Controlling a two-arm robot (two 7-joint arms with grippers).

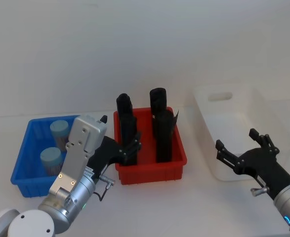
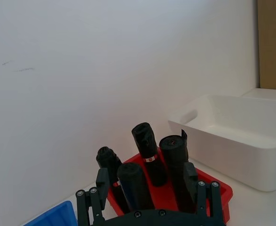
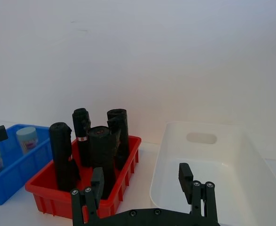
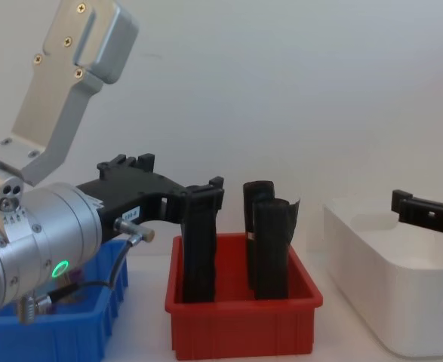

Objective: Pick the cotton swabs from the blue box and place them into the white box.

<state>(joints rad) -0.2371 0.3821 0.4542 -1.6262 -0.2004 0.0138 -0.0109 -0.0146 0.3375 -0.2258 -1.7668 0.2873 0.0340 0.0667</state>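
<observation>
While spread wide, the left end effector [image 1: 121, 133] hangs just right of the cotton swabs [image 1: 51, 158].

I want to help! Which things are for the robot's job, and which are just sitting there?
For the job: cotton swabs in the blue box, white box, left gripper by the red bin, right gripper by the white box.
Just sitting there: red bin, black rolls.
</observation>
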